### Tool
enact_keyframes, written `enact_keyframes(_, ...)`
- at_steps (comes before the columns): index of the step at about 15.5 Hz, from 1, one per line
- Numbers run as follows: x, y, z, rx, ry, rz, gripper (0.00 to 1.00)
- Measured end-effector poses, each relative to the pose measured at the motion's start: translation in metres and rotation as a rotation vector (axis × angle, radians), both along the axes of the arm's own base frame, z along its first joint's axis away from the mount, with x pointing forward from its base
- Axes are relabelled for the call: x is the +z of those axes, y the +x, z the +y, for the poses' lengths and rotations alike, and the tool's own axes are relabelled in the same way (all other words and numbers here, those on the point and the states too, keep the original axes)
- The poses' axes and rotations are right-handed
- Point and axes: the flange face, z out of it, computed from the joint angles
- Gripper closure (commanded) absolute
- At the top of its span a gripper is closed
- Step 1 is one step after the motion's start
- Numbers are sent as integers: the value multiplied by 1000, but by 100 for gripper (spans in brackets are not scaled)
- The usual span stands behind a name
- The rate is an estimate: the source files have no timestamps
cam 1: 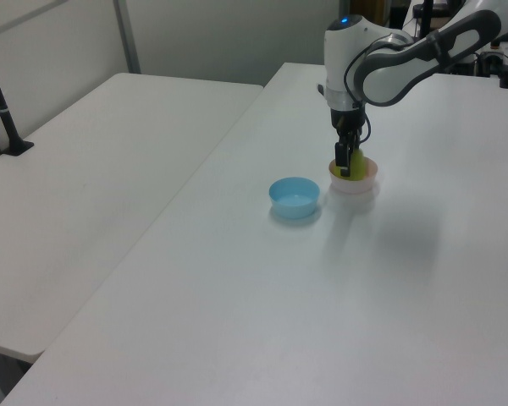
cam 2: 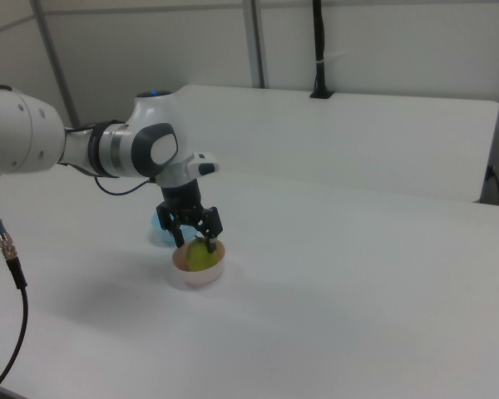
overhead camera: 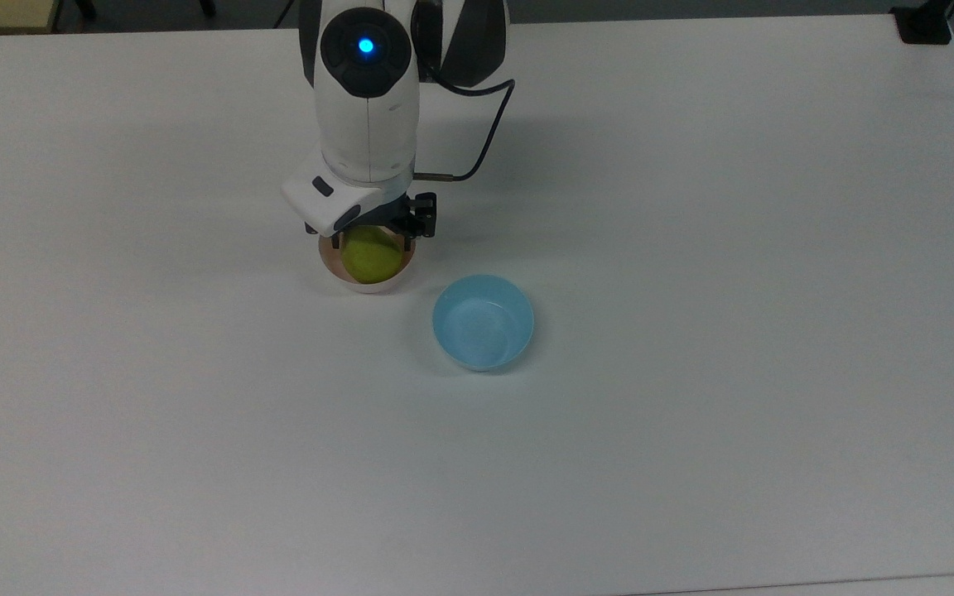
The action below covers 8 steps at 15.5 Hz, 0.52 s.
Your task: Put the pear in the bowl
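Note:
The yellow-green pear (overhead camera: 371,258) (cam 2: 200,258) rests inside the pale pink bowl (overhead camera: 365,287) (cam 1: 356,184) (cam 2: 198,276), its stem pointing up. My gripper (overhead camera: 369,242) (cam 1: 345,165) (cam 2: 195,241) hangs straight down over the bowl. Its black fingers straddle the upper part of the pear, and a small gap shows on each side, so it is open. In the top view the white wrist hides the far rim of the bowl. In the left view the pear (cam 1: 356,167) peeks out just behind the fingers.
A light blue bowl (overhead camera: 483,321) (cam 1: 294,195) (cam 2: 160,229) stands empty on the white table (overhead camera: 692,414), close to the pink bowl at the top view's lower right. A black cable (overhead camera: 489,124) loops from the wrist.

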Motion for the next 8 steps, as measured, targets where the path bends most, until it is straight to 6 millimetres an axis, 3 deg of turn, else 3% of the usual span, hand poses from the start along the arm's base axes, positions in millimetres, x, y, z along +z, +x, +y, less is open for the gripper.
enact_keyframes(5, 19, 0, 0, -2, -1, -19, 0)
enact_keyframes(8, 60, -6, 9, 3, -2, -21, 0)
